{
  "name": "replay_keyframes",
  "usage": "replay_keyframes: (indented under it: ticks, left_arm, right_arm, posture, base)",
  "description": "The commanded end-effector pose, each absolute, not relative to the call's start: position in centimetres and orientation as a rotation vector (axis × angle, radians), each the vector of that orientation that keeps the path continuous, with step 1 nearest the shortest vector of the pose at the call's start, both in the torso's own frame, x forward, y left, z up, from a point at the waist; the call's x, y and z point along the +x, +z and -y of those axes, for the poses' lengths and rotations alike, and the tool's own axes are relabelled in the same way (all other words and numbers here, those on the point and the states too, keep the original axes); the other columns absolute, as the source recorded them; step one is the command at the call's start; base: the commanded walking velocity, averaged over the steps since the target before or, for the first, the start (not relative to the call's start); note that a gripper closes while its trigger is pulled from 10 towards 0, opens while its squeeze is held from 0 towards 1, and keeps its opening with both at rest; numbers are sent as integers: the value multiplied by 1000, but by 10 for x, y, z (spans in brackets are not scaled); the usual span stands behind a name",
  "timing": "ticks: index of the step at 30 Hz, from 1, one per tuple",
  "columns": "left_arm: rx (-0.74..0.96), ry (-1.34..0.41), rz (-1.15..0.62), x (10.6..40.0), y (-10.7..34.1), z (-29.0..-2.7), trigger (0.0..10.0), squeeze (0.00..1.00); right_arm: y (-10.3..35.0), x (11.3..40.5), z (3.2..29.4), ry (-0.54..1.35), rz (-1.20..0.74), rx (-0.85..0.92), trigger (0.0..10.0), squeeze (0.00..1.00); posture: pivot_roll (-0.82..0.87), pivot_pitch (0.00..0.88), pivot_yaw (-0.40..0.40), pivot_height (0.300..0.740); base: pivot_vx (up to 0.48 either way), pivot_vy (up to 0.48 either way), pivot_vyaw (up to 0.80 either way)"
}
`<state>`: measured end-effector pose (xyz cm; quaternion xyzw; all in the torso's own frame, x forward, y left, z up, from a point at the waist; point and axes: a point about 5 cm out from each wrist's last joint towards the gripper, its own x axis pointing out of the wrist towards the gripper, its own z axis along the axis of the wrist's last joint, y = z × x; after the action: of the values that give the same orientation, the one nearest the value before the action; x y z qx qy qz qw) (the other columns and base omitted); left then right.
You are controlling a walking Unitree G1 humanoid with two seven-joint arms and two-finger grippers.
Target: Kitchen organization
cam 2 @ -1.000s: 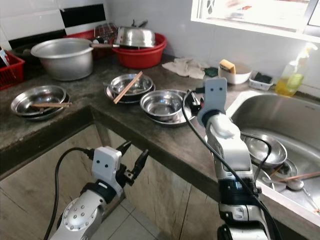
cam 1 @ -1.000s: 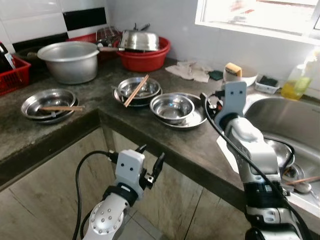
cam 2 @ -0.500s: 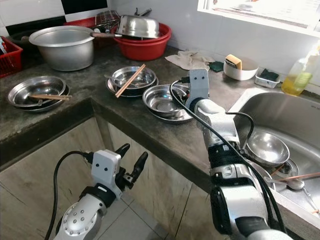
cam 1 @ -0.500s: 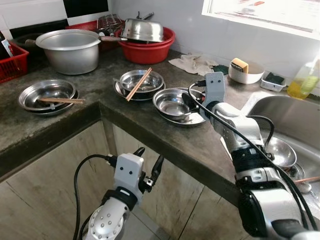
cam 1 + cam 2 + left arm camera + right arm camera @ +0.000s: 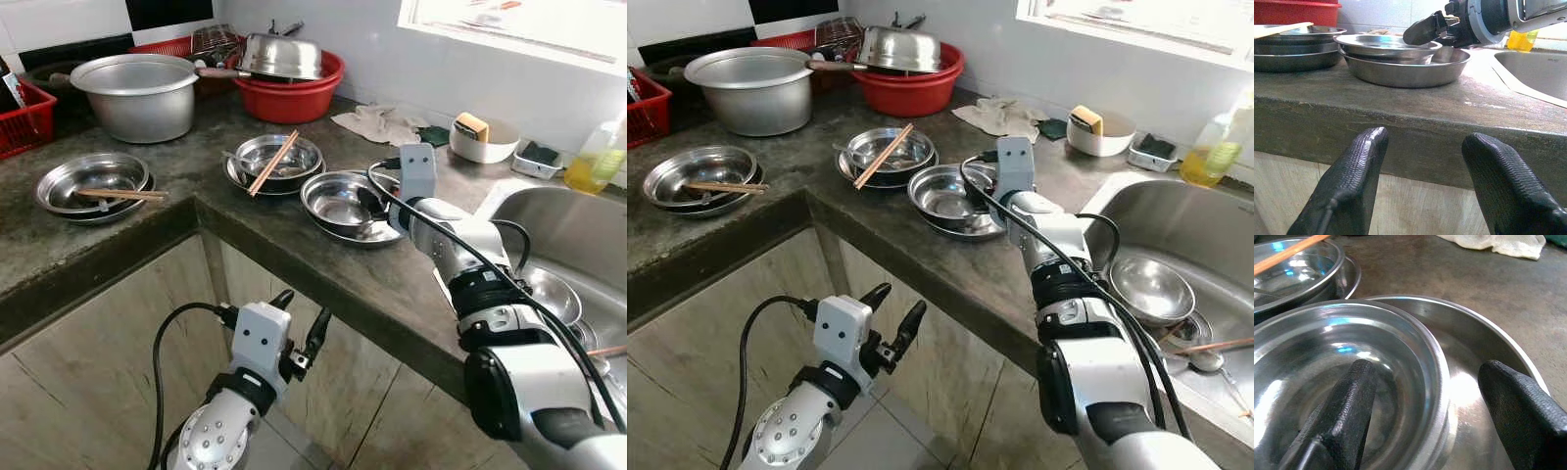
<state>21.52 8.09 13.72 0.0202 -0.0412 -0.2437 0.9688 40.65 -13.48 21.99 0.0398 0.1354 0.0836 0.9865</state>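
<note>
A small steel bowl (image 5: 338, 201) sits nested in a wider steel dish (image 5: 377, 235) in the middle of the dark stone counter (image 5: 323, 279). My right gripper (image 5: 370, 206) is at this bowl's right rim and is open. In the right wrist view one finger (image 5: 1349, 401) is inside the bowl (image 5: 1327, 362) and the other finger (image 5: 1518, 401) is outside it, over the dish (image 5: 1469, 347). My left gripper (image 5: 304, 308) hangs open below the counter edge, in front of the cabinet, holding nothing.
Behind stands a bowl stack (image 5: 274, 157) with chopsticks (image 5: 272, 164) across it. Plates (image 5: 88, 181) with chopsticks lie at the left. A big pot (image 5: 137, 93), a red basin (image 5: 294, 93) and a red basket (image 5: 24, 122) line the back. The sink (image 5: 558, 225) with dishes is at the right.
My right arm has swung left from the sink's edge and come down onto the bowl's rim. The left gripper has stayed low and open. The camera has shifted a little.
</note>
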Motion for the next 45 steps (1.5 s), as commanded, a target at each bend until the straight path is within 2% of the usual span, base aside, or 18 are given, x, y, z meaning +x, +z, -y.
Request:
replay_keyframes:
  ticks: [1, 7, 9, 16, 17, 19, 20, 32, 45]
  left_arm:
    - [37, -503, 103, 213, 143, -79, 10000, 0]
    - [39, -504, 105, 213, 143, -78, 10000, 0]
    - [39, -502, 104, 213, 142, -78, 10000, 0]
    - [31, -517, 103, 211, 142, -73, 10000, 0]
    - [30, -518, 103, 211, 142, -73, 10000, 0]
    - [30, -518, 103, 211, 142, -73, 10000, 0]
    - [31, -518, 103, 211, 142, -73, 10000, 0]
    - [41, -517, 110, 214, 141, -73, 10000, 0]
    - [48, -512, 118, 218, 142, -74, 10000, 0]
  right_arm:
    - [227, 409, 138, 156, -266, 95, 10000, 0]
    - [217, 408, 133, 178, -345, 172, 10000, 0]
    - [215, 408, 131, 193, -372, 252, 10000, 0]
    - [212, 408, 128, 210, -407, 218, 10000, 0]
    - [212, 408, 128, 210, -408, 222, 7412, 0]
    - [213, 408, 128, 210, -409, 225, 7412, 0]
    - [212, 408, 129, 203, -420, 224, 0, 0]
    - [214, 410, 132, 166, -427, 264, 0, 0]
    - [228, 414, 138, 92, -364, 496, 0, 0]
  posture:
    - [53, 59, -92, 740]
    - [55, 56, -90, 740]
    - [54, 56, -92, 740]
    - [52, 48, -93, 740]
    - [52, 48, -93, 740]
    - [52, 48, -93, 740]
    - [48, 41, -95, 740]
    - [51, 19, -93, 740]
    - [49, 16, -86, 740]
  base:
    - [0, 0, 0]
    - [0, 0, 0]
    - [0, 0, 0]
    - [0, 0, 0]
    - [0, 0, 0]
    - [0, 0, 0]
    - [0, 0, 0]
    - [0, 0, 0]
    - [0, 0, 0]
